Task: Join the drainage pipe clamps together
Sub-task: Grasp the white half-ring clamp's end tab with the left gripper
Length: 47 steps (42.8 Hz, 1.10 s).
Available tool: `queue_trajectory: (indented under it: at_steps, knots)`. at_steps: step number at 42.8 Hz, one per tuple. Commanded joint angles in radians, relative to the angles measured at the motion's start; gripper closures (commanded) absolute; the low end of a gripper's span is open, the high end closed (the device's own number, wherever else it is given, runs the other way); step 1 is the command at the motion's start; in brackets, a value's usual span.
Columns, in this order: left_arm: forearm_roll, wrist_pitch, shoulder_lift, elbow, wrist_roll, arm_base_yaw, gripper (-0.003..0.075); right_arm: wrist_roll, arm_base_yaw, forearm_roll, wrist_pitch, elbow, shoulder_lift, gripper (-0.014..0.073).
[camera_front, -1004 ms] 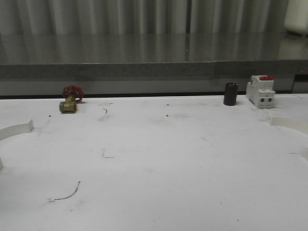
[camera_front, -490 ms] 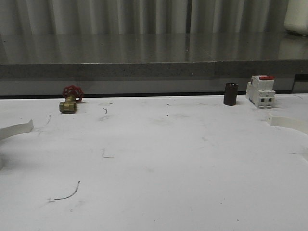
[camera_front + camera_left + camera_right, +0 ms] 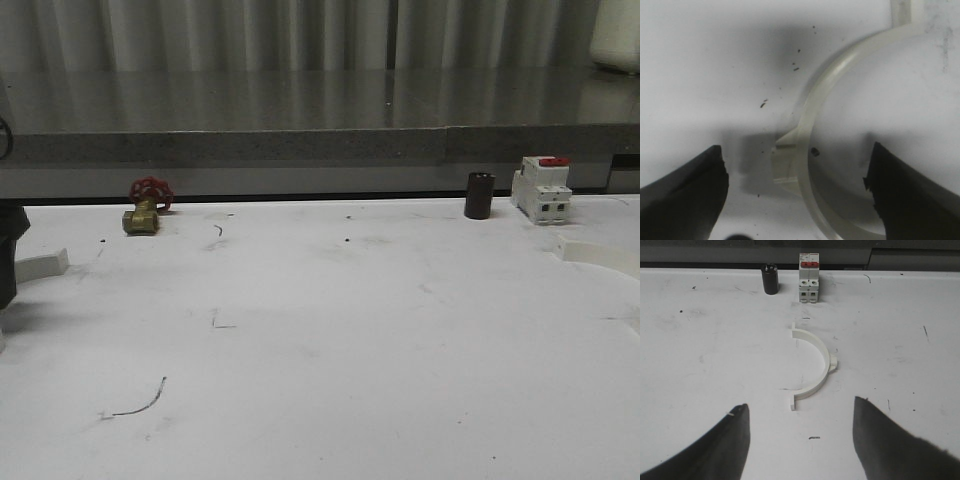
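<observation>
One clamp half (image 3: pixel 812 365) is lying flat on the white table (image 3: pixel 330 330) at the right, near the breaker (image 3: pixel 809 277) and dark cylinder (image 3: pixel 771 279), its arc bulging away from the cylinder's side and its ends lining up toward the breaker. The right gripper (image 3: pixel 799 445) is hovering short of it, fingers spread wide. The other clamp half (image 3: pixel 815 125) is lying at the table's left edge; the left gripper (image 3: pixel 797 192) is hanging low over it, fingers apart, straddling its band and tab.

A workshop-style test bench: a scuffed white table (image 3: pixel 330 330), with a brass valve (image 3: pixel 145 208) and circuit breaker (image 3: pixel 541 189) near its far edge.
</observation>
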Motion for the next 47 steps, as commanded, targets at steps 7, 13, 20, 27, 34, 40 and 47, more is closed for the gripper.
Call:
queue_trajectory:
  at_steps: [7,13,20,27,34,40,47]
  knots:
    - [-0.010,-0.043,-0.030,-0.029,-0.001,0.003,0.0211,-0.004,-0.004,-0.009,-0.067,-0.034,0.006,0.0116]
    - [-0.010,-0.043,-0.030,-0.029,-0.001,0.003,0.0343,-0.004,-0.004,-0.009,-0.067,-0.034,0.006,0.0116]
    - [-0.010,-0.043,-0.030,-0.029,-0.001,0.003,0.0463,-0.004,-0.004,-0.009,-0.067,-0.034,0.006,0.0116]
    - [-0.010,-0.043,-0.030,-0.029,-0.001,0.003,0.0540,-0.004,-0.004,-0.009,-0.067,-0.034,0.006,0.0116]
    - [-0.010,-0.047,-0.030,-0.029,-0.001,0.003,0.0587,-0.004,-0.004,-0.009,-0.067,-0.034,0.006,0.0116]
    - [-0.010,-0.057,-0.030,-0.029,-0.001,0.003,0.0610,-0.004,-0.004,-0.009,-0.067,-0.034,0.006,0.0116]
    - [-0.030,-0.028,-0.030,-0.040,-0.001,-0.003,0.0627,-0.004,-0.004,-0.009,-0.067,-0.034,0.006,0.0116]
